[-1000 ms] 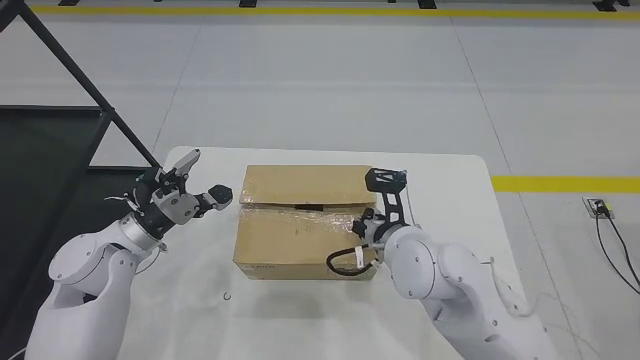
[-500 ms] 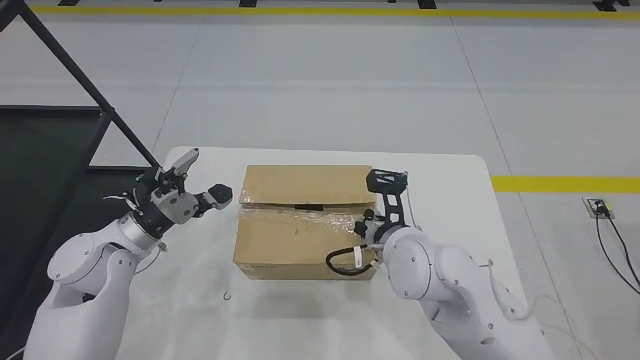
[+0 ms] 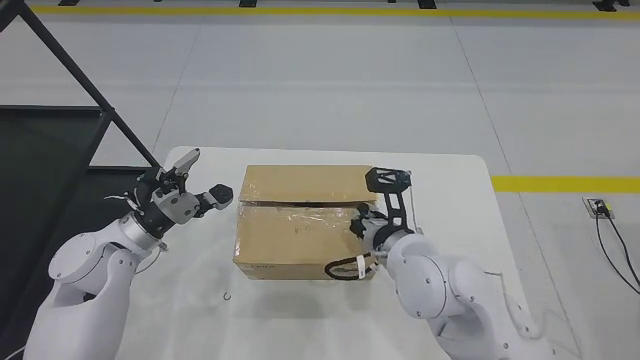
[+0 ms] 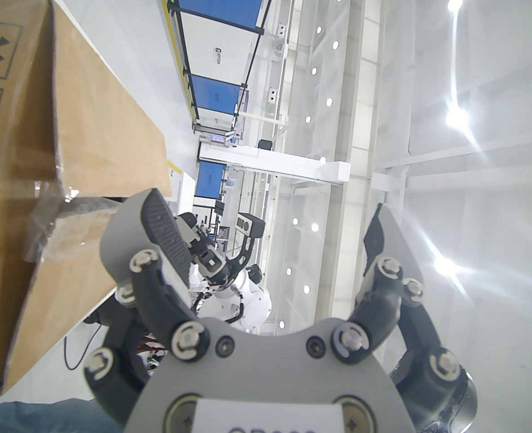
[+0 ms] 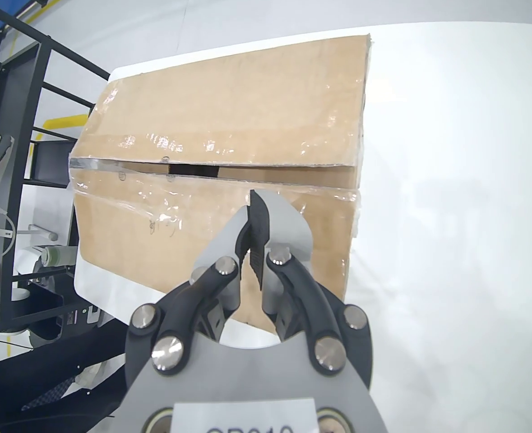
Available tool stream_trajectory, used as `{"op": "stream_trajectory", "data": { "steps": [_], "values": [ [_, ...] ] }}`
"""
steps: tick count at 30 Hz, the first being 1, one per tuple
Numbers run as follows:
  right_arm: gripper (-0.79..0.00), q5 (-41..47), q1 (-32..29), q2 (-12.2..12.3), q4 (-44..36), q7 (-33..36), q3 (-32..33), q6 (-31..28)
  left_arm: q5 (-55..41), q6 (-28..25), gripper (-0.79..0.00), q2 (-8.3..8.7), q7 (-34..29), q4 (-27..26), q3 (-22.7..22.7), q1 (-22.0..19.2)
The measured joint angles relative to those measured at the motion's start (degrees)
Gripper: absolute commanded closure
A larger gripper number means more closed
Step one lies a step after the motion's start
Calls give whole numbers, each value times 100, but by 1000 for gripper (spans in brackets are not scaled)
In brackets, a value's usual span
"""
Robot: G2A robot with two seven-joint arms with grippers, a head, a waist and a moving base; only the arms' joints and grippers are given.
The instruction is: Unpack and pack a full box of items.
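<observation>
A brown cardboard box (image 3: pixel 296 228) sits mid-table, its top flaps closed under clear tape. The right wrist view shows the box (image 5: pixel 229 128) with a narrow dark gap (image 5: pixel 192 169) along the centre seam. My right gripper (image 5: pixel 256 220) is shut with nothing in it, its tips just above the nearer flap beside the seam, at the box's right end (image 3: pixel 360 226). My left gripper (image 3: pixel 197 197) hangs open and empty beside the box's left end, apart from it. In the left wrist view its fingers (image 4: pixel 164 232) spread wide next to the box's corner (image 4: pixel 62 146).
The white table (image 3: pixel 450 195) has free room to the right of the box and in front of it. A tiny scrap (image 3: pixel 228 295) lies near the front left. A black metal rack (image 3: pixel 60 150) stands off the table's left side.
My right arm has shifted a little toward the table's front, and its wrist has tilted. Its gripper has closed at the box's right end. The left arm has not moved.
</observation>
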Motion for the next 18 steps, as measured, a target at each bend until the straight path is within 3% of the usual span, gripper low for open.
{"op": "stream_trajectory", "data": {
  "steps": [1, 3, 18],
  "values": [
    [-188, -19, -14, 0, -4, 48, 23, 44, -2, -2, -785, 3, -1, 3, 3, -2],
    [-212, -85, -22, 2, -2, 193, 79, 155, -8, -7, -785, 9, -1, 10, 7, -6],
    [-160, -45, 223, -88, 371, 705, 173, 188, -102, -40, -785, 49, -5, 128, 39, -63]
  ]
}}
